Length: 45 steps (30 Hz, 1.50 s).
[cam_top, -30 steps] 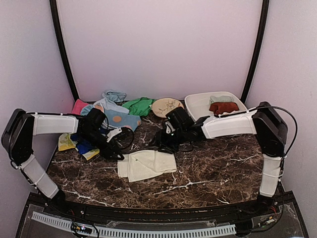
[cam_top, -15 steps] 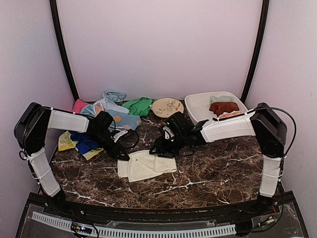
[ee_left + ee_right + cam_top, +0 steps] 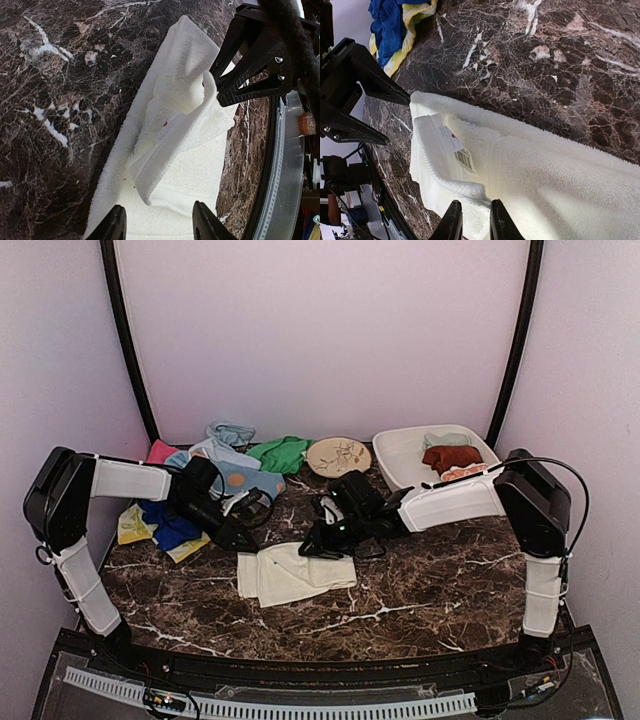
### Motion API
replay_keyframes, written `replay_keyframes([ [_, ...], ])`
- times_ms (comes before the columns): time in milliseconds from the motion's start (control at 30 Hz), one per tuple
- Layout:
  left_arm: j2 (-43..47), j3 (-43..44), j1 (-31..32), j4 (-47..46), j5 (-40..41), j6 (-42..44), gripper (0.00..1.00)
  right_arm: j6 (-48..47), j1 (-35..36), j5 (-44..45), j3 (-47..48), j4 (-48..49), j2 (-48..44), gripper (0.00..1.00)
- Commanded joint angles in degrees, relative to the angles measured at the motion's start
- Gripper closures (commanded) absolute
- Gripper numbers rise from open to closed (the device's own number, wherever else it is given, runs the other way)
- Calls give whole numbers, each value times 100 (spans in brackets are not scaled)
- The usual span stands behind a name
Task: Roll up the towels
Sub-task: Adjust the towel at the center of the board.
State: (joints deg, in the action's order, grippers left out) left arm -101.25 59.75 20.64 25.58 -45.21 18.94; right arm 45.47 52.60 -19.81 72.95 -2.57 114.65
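One white towel [image 3: 545,170] (folded) under right gripper [image 3: 472,220]

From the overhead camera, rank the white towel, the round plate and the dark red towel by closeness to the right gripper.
1. white towel: front centre, at the tips of the right gripper.
2. round plate: behind it, near the back wall.
3. dark red towel: back right, inside the tub.

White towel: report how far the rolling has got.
Done: the dark red towel lies bundled in the tub, seemingly finished. In hand: the white towel is folded flat, not rolled; the right gripper is closing on its raised edge, the left gripper hovers open over it. Left: the blue towel, green towel and dotted towel lie loose, back left.
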Motion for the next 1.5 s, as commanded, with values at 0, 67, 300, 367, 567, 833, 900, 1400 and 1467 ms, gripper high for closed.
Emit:
replay_keyframes([
  [0,-79,-17,25,73,-365,-170,53,-200,110,-14,59,63,25,78],
  [67,-235,89,27,42,-349,-239,54,-223,110,13,-41,73,-99,77],
  [300,-484,271,96,127,-436,-253,60,-489,-68,4,-12,-263,-272,67],
  [367,-475,207,127,111,-336,-244,61,-607,-102,39,65,-399,-285,63],
  [567,-574,168,142,63,-198,-273,67,-867,-136,336,238,-736,-224,55],
  [833,-565,206,138,154,222,-201,75,-834,-135,196,338,-362,27,53],
  [900,-461,184,128,147,598,-184,76,-830,-136,171,409,-289,107,54],
  [1400,-361,204,109,167,692,-125,83,-818,322,-109,251,517,-51,67],
  [1467,-314,217,81,186,642,-142,84,-910,379,7,274,328,-36,75],
])
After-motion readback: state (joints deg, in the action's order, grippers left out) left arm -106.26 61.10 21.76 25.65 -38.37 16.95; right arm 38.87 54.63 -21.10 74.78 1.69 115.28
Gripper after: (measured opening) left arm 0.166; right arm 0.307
